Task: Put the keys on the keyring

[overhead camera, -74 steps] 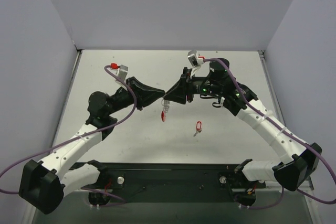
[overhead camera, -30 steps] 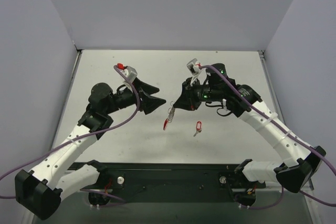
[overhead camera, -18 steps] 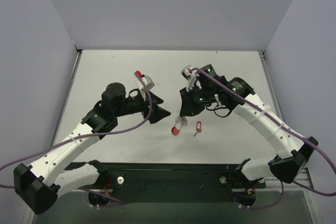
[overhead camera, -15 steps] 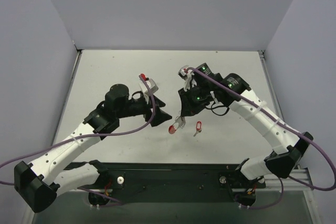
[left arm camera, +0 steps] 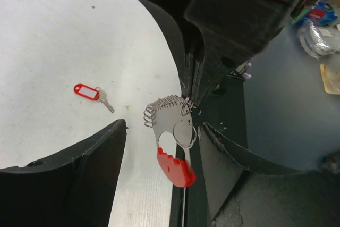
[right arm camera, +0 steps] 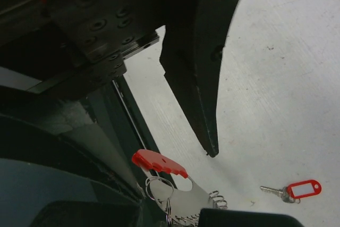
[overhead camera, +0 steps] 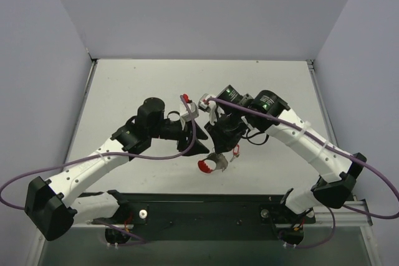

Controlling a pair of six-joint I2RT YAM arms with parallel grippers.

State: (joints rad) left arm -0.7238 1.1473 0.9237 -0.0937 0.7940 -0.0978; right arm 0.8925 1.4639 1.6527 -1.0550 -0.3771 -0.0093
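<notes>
My right gripper (overhead camera: 218, 146) is shut on the keyring (overhead camera: 210, 165), a silver plate with a red arc and wire loops. The keyring (left arm camera: 169, 128) hangs in the air over the front part of the table, red arc lowest. My left gripper (overhead camera: 194, 147) is open just to its left. In the left wrist view the keyring hangs between that gripper's two black fingers (left arm camera: 85, 171) without touching them. The key (overhead camera: 235, 151) with its red oblong tag lies flat on the white table, free of both grippers. It shows in both wrist views as the key (left arm camera: 90, 92) and the key (right arm camera: 297, 190).
A black rail (overhead camera: 206, 207) runs along the table's near edge. Grey walls close the table at the left, back and right. Purple cables trail from both arms.
Both arms have swung from mid-table toward the near edge. The right one carried the keyring past the lying key. The left gripper followed beside it and its jaws opened.
</notes>
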